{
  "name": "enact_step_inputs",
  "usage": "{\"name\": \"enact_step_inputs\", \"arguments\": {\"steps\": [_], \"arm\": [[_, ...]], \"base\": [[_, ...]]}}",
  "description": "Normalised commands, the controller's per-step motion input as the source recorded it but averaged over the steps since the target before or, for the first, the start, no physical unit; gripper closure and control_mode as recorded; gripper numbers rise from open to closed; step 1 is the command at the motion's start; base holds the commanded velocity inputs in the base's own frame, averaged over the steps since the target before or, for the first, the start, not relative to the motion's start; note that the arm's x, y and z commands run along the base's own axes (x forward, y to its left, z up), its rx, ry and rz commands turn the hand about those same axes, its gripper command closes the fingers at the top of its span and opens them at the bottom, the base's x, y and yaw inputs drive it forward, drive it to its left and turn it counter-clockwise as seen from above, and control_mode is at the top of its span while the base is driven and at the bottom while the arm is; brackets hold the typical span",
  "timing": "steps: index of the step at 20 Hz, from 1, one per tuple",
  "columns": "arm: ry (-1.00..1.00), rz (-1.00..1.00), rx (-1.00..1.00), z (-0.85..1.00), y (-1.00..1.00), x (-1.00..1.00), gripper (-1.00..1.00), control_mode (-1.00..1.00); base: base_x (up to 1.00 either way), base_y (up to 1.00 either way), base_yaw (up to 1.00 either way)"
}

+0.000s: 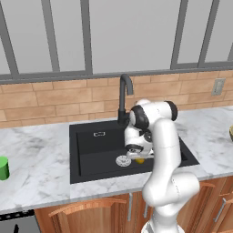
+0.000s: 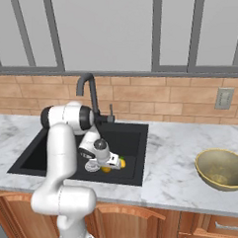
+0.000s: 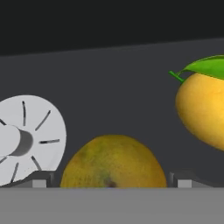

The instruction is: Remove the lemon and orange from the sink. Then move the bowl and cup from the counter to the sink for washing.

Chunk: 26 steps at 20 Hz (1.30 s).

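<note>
The duller, dark orange-yellow round orange [image 3: 113, 161] lies on the floor of the large black rectangular sink [image 1: 86, 154], beside the round silver drain [image 3: 27, 139], with the fingers [image 3: 180, 179] spread wide on either side of it, gripping nothing. The brighter yellow lemon [image 3: 204, 109] with a green leaf sits just past it, cut off at the hand view's edge.

Nothing looks finished: both fruits remain in the basin. The golden-tan bowl [image 2: 222, 169] waits near the tabletop's right end, and the green cup [image 1: 3, 168] at its left edge. From the base cameras, the arm hides most of the fruit.
</note>
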Motion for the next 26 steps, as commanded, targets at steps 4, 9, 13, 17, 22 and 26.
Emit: {"name": "enact_step_inputs", "arguments": {"steps": [4, 9, 13, 17, 22, 26], "arm": [[0.02, 0.0, 0.0, -0.19, 0.0, 0.09, -1.0, -1.0], [0.04, 0.0, 0.0, -0.18, 0.0, 0.08, 1.0, -1.0], [0.0, 0.0, 0.0, -0.12, -0.01, 0.01, 1.0, -1.0], [0.0, 0.0, 0.0, -0.07, -0.05, 0.0, 1.0, -1.0], [0.0, 0.0, 0.01, 0.0, -0.06, -0.09, 1.0, -1.0], [-0.04, 0.0, 0.0, 0.06, -0.1, -0.2, 1.0, -1.0]], "base": [[0.0, 0.0, 0.0], [0.0, 0.0, 0.0], [0.0, 0.0, 0.0], [0.0, 0.0, 0.0], [0.0, 0.0, 0.0], [0.0, 0.0, 0.0]]}}
